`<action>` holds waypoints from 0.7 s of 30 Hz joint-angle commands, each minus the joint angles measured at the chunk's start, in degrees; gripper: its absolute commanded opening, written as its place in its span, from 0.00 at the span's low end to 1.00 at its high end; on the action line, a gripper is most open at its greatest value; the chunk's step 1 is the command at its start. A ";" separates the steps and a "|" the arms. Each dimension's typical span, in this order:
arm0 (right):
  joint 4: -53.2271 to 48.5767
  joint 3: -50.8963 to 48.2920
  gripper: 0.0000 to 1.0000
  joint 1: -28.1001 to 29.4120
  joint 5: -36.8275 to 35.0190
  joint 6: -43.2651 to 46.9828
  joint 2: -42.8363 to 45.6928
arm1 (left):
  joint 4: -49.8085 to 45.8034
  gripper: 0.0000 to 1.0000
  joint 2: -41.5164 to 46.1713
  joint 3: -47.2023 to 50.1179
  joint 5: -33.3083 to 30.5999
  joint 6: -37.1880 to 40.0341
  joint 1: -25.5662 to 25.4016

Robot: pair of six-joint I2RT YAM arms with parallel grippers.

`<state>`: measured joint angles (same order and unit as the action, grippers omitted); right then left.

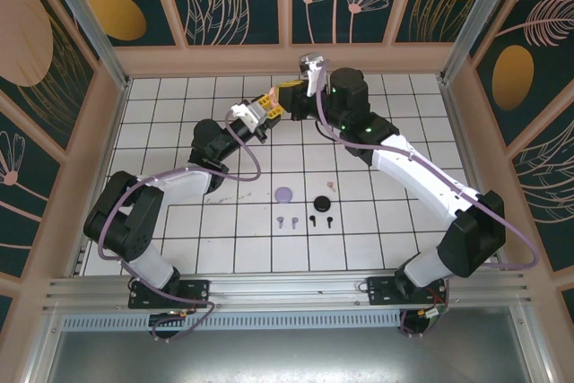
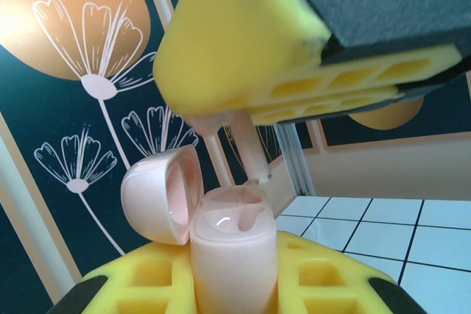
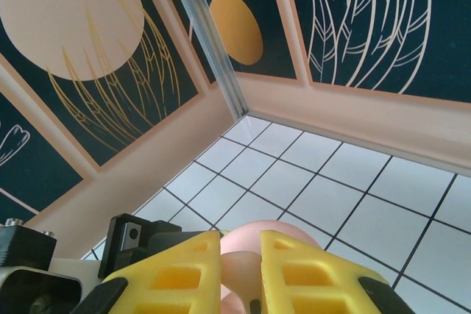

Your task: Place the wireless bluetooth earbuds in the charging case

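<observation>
On the white tiled table, nearest the arm bases, four tiny stemmed earbuds lie in a row: two lilac earbuds on the left and two black earbuds on the right, the pairs close but apart. Just beyond them sit a round lilac case and a round black case, with a loose pink earbud near the black case.

Farther back, both arms meet above the tiles near the rear wall. The left gripper has its yellow jaws closed on the pink charging case, which stands upright with its lid hinged open to the left. Directly above it, the right gripper has its jaws closed to a narrow gap, pinching the gripped pink earbud, stem pointing down, its tip at the case's open top; whether it touches the rim I cannot tell
</observation>
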<state>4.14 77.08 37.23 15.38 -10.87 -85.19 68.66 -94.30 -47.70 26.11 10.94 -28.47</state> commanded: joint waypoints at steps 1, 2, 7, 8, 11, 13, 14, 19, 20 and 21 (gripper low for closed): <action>2.78 -0.71 0.16 0.48 1.50 -0.28 -0.61 | 0.33 0.00 -0.18 -1.78 1.00 0.84 -0.27; 2.64 -0.77 0.16 0.48 1.45 -0.33 -0.70 | 0.27 0.00 -0.18 -1.78 0.97 0.84 -0.27; 2.52 -0.95 0.15 0.50 1.20 -0.13 -1.33 | 0.34 0.00 0.08 -1.78 1.22 0.90 -0.27; 2.41 -0.88 0.15 0.44 1.08 -0.04 -1.46 | 0.27 0.00 0.24 -1.79 1.22 0.80 -0.27; 2.20 -1.09 0.15 0.53 0.81 0.27 -1.73 | 0.25 0.00 0.43 -1.72 1.26 0.75 -0.27; 2.21 -1.44 0.15 0.56 0.47 0.54 -1.82 | 0.28 0.00 0.65 -1.84 1.42 0.52 -0.27; 2.31 -1.68 0.15 0.56 0.23 0.66 -1.87 | 0.40 0.00 0.74 -1.89 1.55 0.40 -0.27; 2.56 -2.96 0.15 0.61 -1.08 1.48 -1.84 | 0.77 0.00 1.13 -1.96 2.00 -0.30 -0.27; 2.68 -3.22 0.14 0.65 -1.35 1.65 -1.87 | 0.95 0.00 1.22 -2.00 1.98 -0.52 -0.27; 2.80 -3.54 0.14 0.65 -1.47 1.82 -1.83 | 0.97 0.00 1.31 -2.03 2.02 -0.65 -0.27</action>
<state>6.59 75.09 37.23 14.61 -10.44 -86.21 66.30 -94.30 -47.70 26.52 10.87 -28.47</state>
